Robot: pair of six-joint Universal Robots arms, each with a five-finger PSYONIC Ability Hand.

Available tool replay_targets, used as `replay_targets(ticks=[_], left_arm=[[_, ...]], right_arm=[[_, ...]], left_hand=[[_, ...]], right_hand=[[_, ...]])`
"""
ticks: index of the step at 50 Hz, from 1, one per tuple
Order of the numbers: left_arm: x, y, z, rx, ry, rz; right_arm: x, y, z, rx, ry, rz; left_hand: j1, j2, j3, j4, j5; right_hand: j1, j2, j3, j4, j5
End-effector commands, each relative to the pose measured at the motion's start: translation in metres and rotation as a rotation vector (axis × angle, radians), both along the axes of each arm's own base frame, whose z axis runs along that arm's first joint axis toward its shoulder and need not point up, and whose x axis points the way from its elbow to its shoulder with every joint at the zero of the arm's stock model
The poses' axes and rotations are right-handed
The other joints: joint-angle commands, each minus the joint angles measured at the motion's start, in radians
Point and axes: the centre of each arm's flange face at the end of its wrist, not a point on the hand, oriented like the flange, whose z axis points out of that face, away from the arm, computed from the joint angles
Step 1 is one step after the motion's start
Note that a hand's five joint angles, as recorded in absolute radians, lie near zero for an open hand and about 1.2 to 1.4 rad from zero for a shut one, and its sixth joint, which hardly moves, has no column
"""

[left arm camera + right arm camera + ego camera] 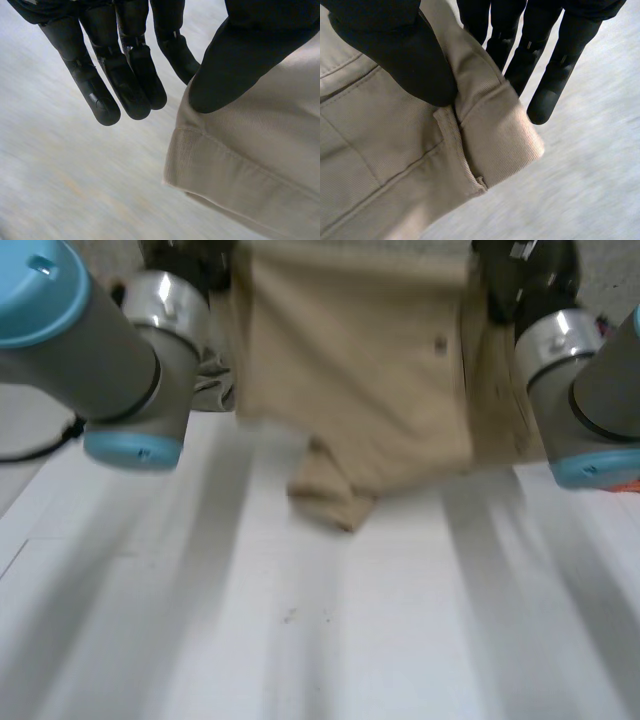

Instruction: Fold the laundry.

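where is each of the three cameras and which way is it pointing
Head view: between and behind the arms, looking down at the white table and the held-up beige garment; left arm and right arm show.
Left wrist view: on the left wrist, looking along the left hand, thumb pinching a hemmed garment edge.
Right wrist view: on the right wrist, looking along the right hand, thumb pinching a seamed edge.
Shared: both wrist views show the garment above the table.

White table (pixel 300 640), beige garment (pixel 360 360) with lower end bunched on it
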Motion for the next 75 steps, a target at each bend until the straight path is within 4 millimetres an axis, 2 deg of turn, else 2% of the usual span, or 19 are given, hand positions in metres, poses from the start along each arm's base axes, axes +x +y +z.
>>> replay_targets(ticks=[1, 6, 11, 15, 19, 22, 26, 31, 34, 39, 43, 46, 49, 56, 61, 64, 67, 72, 75], left_arm=[[0.001, 0.012, 0.018, -0.122, 0.079, 0.004], [0.003, 0.019, -0.025, -0.002, 0.007, -0.002], [0.005, 0.028, -0.081, 0.15, -0.084, -0.004], [0.012, 0.042, -0.128, 0.284, -0.161, 0.006], [0.025, 0.063, -0.158, 0.406, -0.237, 0.021], [0.033, 0.081, -0.164, 0.462, -0.282, 0.017], [0.044, 0.115, -0.173, 0.562, -0.359, -0.008], [0.063, 0.17, -0.169, 0.677, -0.468, -0.056], [0.073, 0.194, -0.168, 0.74, -0.53, -0.074], [0.097, 0.256, -0.175, 0.931, -0.743, -0.158], [0.104, 0.293, -0.179, 0.991, -0.862, -0.245], [0.104, 0.301, -0.179, 0.989, -0.867, -0.27], [0.101, 0.298, -0.177, 0.99, -0.848, -0.266], [0.094, 0.27, -0.168, 0.974, -0.786, -0.206], [0.074, 0.249, -0.161, 0.892, -0.759, -0.204], [0.046, 0.199, -0.162, 0.765, -0.677, -0.151], [0.025, 0.135, -0.164, 0.607, -0.606, -0.062], [-0.013, 0.068, -0.174, 0.354, -0.54, 0.012], [-0.029, 0.038, -0.18, 0.231, -0.492, 0.051]], right_arm=[[0.0, -0.005, 0.02, -0.138, -0.096, -0.009], [0.006, -0.006, -0.009, -0.024, -0.043, 0.016], [0.01, -0.008, -0.063, 0.165, 0.043, 0.046], [0.007, 0.001, -0.091, 0.294, 0.096, 0.04], [-0.001, 0.02, -0.116, 0.432, 0.158, 0.038], [-0.011, 0.035, -0.125, 0.515, 0.209, 0.026], [-0.026, 0.074, -0.138, 0.677, 0.367, 0.028], [-0.041, 0.112, -0.152, 0.825, 0.543, 0.038], [-0.051, 0.137, -0.154, 0.895, 0.637, 0.05], [-0.066, 0.177, -0.148, 0.955, 0.787, 0.091], [-0.075, 0.202, -0.143, 0.96, 0.879, 0.128], [-0.078, 0.209, -0.143, 0.952, 0.901, 0.134], [-0.079, 0.211, -0.144, 0.957, 0.902, 0.131], [-0.078, 0.209, -0.144, 0.95, 0.873, 0.14], [-0.075, 0.189, -0.135, 0.863, 0.811, 0.098], [-0.067, 0.164, -0.125, 0.745, 0.684, 0.058], [-0.053, 0.128, -0.136, 0.668, 0.556, 0.033], [-0.039, 0.085, -0.147, 0.537, 0.476, -0.018], [-0.031, 0.059, -0.152, 0.451, 0.454, -0.066]], left_hand=[[0.259, 0.196, 0.199, 0.196, 0.227], [0.259, 0.196, 0.199, 0.196, 0.227], [0.259, 0.196, 0.199, 0.196, 0.227], [0.259, 0.196, 0.199, 0.196, 0.227], [0.259, 0.196, 0.199, 0.196, 0.227], [0.259, 0.196, 0.199, 0.196, 0.227], [0.259, 0.196, 0.199, 0.196, 0.227], [0.259, 0.196, 0.199, 0.196, 0.227], [0.259, 0.196, 0.199, 0.196, 0.227], [0.259, 0.196, 0.199, 0.196, 0.227], [0.259, 0.196, 0.199, 0.196, 0.227], [0.259, 0.196, 0.199, 0.196, 0.227], [0.259, 0.196, 0.199, 0.196, 0.227], [0.259, 0.196, 0.199, 0.196, 0.227], [0.259, 0.196, 0.199, 0.196, 0.227], [0.259, 0.196, 0.199, 0.196, 0.227], [0.259, 0.196, 0.199, 0.196, 0.227], [0.259, 0.196, 0.199, 0.196, 0.227], [0.259, 0.196, 0.199, 0.196, 0.227]], right_hand=[[0.281, 0.216, 0.209, 0.193, 0.234], [0.281, 0.216, 0.209, 0.193, 0.234], [0.281, 0.216, 0.209, 0.193, 0.234], [0.281, 0.216, 0.209, 0.193, 0.234], [0.281, 0.216, 0.209, 0.193, 0.234], [0.281, 0.216, 0.209, 0.193, 0.234], [0.281, 0.216, 0.209, 0.193, 0.234], [0.281, 0.216, 0.209, 0.193, 0.234], [0.281, 0.216, 0.209, 0.193, 0.234], [0.281, 0.216, 0.209, 0.193, 0.234], [0.281, 0.216, 0.209, 0.193, 0.234], [0.281, 0.216, 0.209, 0.193, 0.234], [0.281, 0.216, 0.209, 0.193, 0.234], [0.281, 0.216, 0.209, 0.193, 0.234], [0.281, 0.216, 0.209, 0.193, 0.234], [0.281, 0.216, 0.209, 0.193, 0.234], [0.281, 0.216, 0.209, 0.193, 0.234], [0.281, 0.216, 0.209, 0.193, 0.234], [0.281, 0.216, 0.209, 0.193, 0.234]])
